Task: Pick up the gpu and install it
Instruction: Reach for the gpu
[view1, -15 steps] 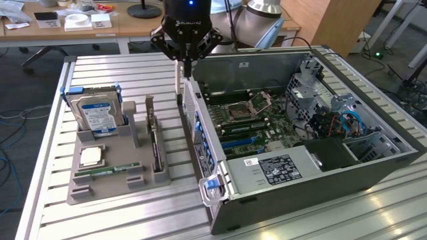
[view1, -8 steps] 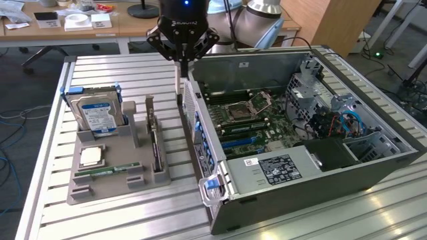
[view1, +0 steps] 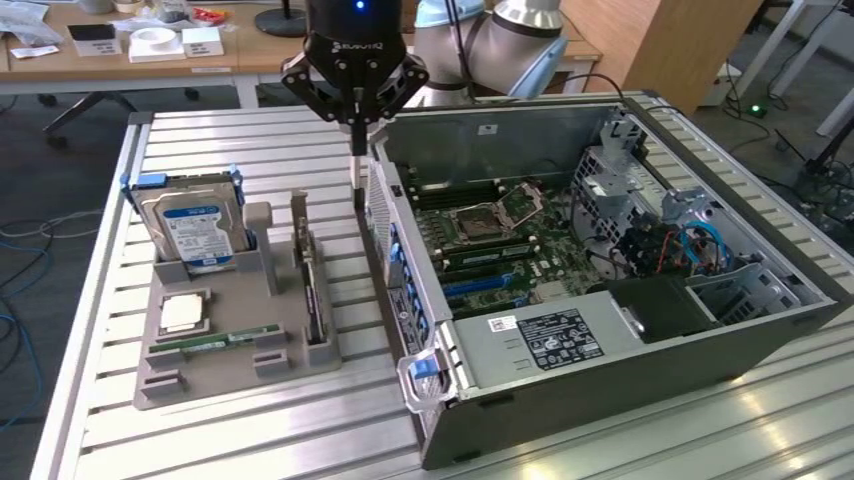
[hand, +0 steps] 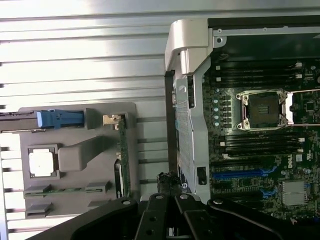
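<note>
On the slatted aluminium table (view1: 214, 150) a flat grey plastic holder (view1: 227, 355) lies on the exterior view's left. An open dark-grey metal computer case (view1: 601, 370) lies on its side at the right, with its green motherboard (view1: 494, 240) facing up.

The gpu (view1: 311, 285), a thin dark card with a narrow silvery bracket at one end, stands on its long edge in a slot of the holder. That slot runs along the holder's side nearest the case. In the wrist view the gpu (hand: 122, 155) shows edge-on as a thin dark-green strip, and its bracket end lies at the corner of the holder. The card sits in its slot and nothing grips it.

The black claw (view1: 358, 185) hangs from the arm above the strip of bare table between the holder and the near wall of the case. Its fingers are pressed together into a single narrow point aimed straight down. Nothing can be seen between them. In the wrist view the claw (hand: 167, 182) shows its tips just beside the pale metal wall of the case and apart from the gpu, with bare slats between them.

Other parts sit in the holder:
- A hard drive with a blue-and-white label (view1: 194, 230) stands upright at the far end.
- A square silvery processor chip (view1: 180, 312) lies flat in a recess.
- A slim green memory stick (view1: 214, 340) lies beside the chip.
</note>
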